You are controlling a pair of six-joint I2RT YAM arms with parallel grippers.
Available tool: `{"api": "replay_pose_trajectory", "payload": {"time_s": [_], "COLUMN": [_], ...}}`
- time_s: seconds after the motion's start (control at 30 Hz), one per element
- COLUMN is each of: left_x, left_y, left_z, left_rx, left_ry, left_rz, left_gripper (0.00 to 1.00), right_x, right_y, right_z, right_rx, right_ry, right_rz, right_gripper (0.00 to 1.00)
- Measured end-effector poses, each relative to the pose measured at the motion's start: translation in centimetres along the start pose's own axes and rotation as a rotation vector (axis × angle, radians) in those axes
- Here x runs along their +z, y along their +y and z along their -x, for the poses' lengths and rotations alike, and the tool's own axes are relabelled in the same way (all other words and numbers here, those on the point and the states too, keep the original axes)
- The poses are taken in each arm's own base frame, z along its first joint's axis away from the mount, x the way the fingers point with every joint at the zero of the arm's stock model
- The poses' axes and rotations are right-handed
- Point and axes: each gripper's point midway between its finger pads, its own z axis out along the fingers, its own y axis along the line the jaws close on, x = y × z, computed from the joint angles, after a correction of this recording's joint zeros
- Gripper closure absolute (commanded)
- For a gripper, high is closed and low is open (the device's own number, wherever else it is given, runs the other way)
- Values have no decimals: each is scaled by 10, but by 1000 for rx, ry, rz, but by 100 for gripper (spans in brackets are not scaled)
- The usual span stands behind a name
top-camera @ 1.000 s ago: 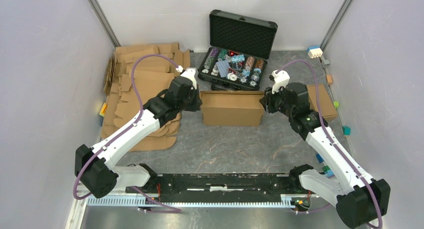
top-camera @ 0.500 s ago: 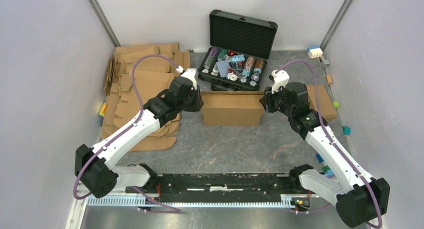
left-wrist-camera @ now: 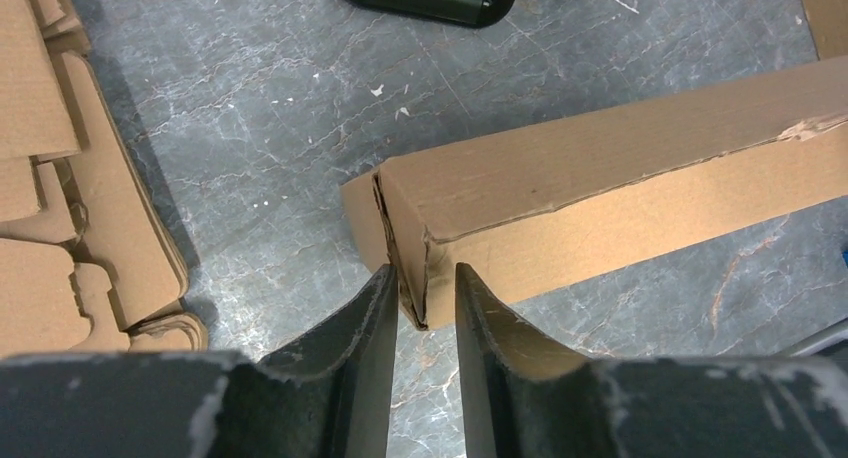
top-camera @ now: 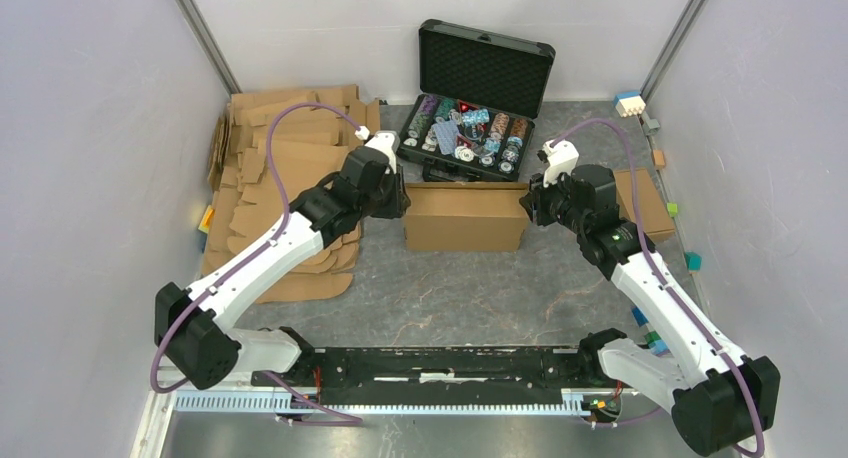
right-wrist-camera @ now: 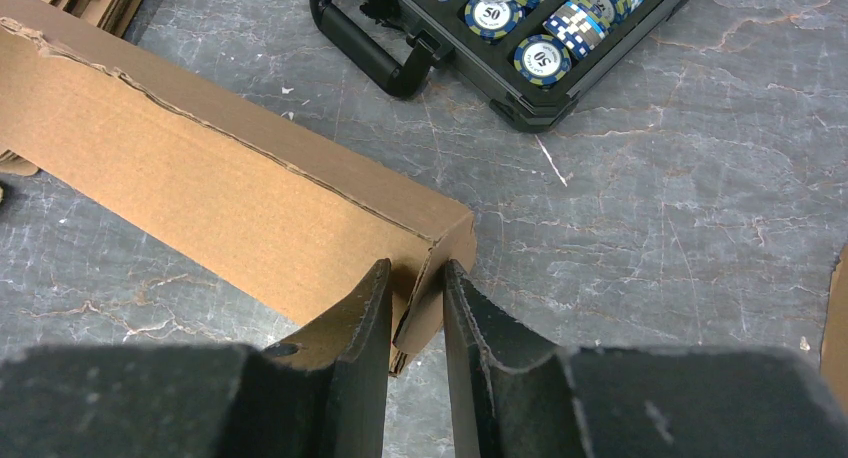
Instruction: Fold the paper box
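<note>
Paper box [top-camera: 465, 216] just in front of black case [top-camera: 478, 96], its two end walls between the fingers of left gripper [left-wrist-camera: 423, 278] and right gripper [right-wrist-camera: 416, 273], probably to hold tucked flaps square and steady.

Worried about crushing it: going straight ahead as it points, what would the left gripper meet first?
The paper box: its end corner sits between the left gripper's fingers.

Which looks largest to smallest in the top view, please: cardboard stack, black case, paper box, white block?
Largest to smallest:
1. cardboard stack
2. black case, lid open
3. paper box
4. white block
</note>
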Motion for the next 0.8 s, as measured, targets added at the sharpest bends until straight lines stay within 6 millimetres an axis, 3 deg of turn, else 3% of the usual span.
{"api": "replay_pose_trajectory", "payload": {"time_s": [0.13, 0.17, 0.27, 0.7, 0.8], "left_x": [1, 2, 4, 8, 8], "left_y": [-1, 0, 3, 5, 5], "left_z": [4, 4, 4, 8, 8], "left_rx": [4, 7, 15, 21, 22], "left_ry": [1, 5, 10, 13, 13], "left_rz": [4, 11, 30, 58, 60], "left_gripper": [86, 89, 94, 94, 94], "right_x": [0, 0, -1, -4, -4], "right_y": [0, 0, 0, -2, -5], "right_z": [0, 0, -2, -4, -4], "right_rx": [-2, -2, -5, -1, 15], "right_ry": [1, 1, 6, 27, 28], "right_rz": [0, 0, 0, -3, -4], "right_gripper": [67, 57, 46, 46, 37]}}
